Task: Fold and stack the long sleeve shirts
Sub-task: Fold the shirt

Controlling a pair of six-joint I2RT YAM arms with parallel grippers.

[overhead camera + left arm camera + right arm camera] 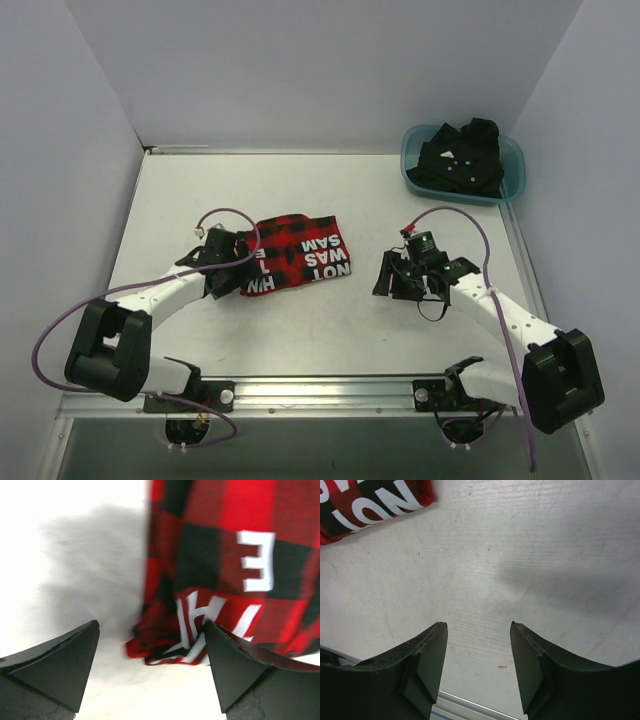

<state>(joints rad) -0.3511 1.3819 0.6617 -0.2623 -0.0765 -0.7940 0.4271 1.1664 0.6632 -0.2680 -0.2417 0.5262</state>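
A folded red-and-black check shirt (300,256) with big white letters lies on the table's middle left. My left gripper (222,268) is open at the shirt's left end, a loose bunched corner lying between its fingers; in the left wrist view the shirt (220,565) fills the upper right and the gripper (150,630) holds nothing. My right gripper (392,280) is open and empty over bare table to the right of the shirt; its wrist view shows the gripper (479,627) and a shirt corner (370,502). A black shirt (462,157) lies crumpled in the teal tub (512,178).
The teal tub stands at the back right corner. White walls close the table at the back and sides. A metal rail (330,385) runs along the near edge between the arm bases. A small red spot (501,667) marks the table near the right fingers.
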